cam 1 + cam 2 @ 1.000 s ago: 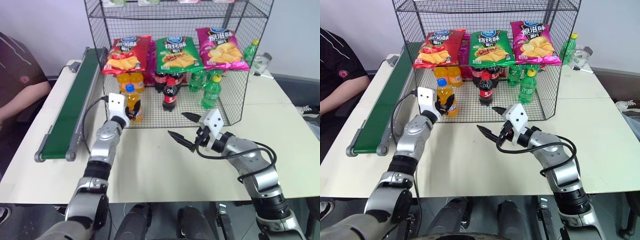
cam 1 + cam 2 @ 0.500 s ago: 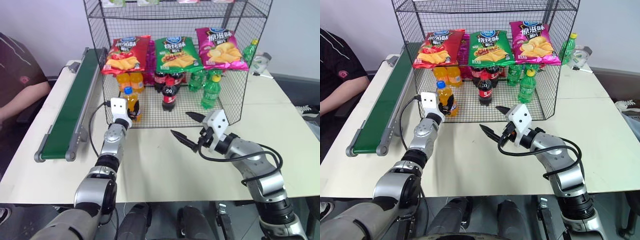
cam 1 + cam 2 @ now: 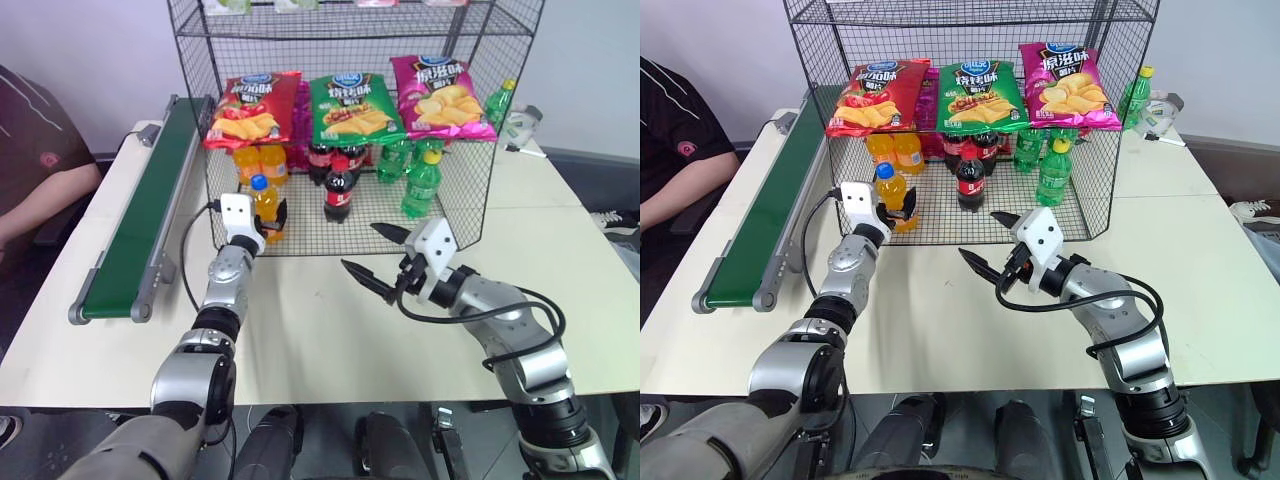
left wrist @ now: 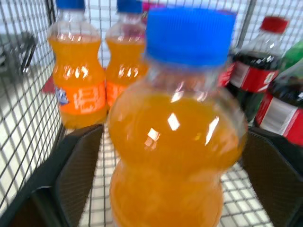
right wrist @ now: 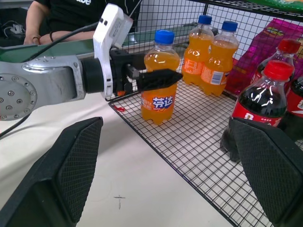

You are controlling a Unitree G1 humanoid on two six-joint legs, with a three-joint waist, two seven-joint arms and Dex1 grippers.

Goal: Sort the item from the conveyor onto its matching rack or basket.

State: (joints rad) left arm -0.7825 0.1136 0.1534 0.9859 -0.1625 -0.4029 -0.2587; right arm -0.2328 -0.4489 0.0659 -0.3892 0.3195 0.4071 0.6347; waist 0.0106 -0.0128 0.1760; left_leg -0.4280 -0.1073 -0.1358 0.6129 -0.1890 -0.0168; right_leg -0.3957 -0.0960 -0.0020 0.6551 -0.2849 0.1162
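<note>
Your left end effector [image 3: 268, 222] stands spread around the orange soda bottle [image 3: 265, 208], which rests upright on the rack [image 3: 400, 225] floor near its front left corner, apparently just released among matching orange bottles [image 3: 260, 162].

Left wrist view: both fingers [image 4: 71, 175] clear the bottle.

Right wrist view: your right end effector [image 3: 989, 243], spread and empty, hovers over open surface [image 3: 970, 330] before the rack; withdrawal room looks ample.

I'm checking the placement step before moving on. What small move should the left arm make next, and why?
Probably draw the left gripper straight back out of the rack. The orange soda bottle stands upright on the rack's grid floor near the front edge, in front of two more orange bottles, and the fingers stand apart on either side of it, so a straight retreat should avoid tipping it.
</note>
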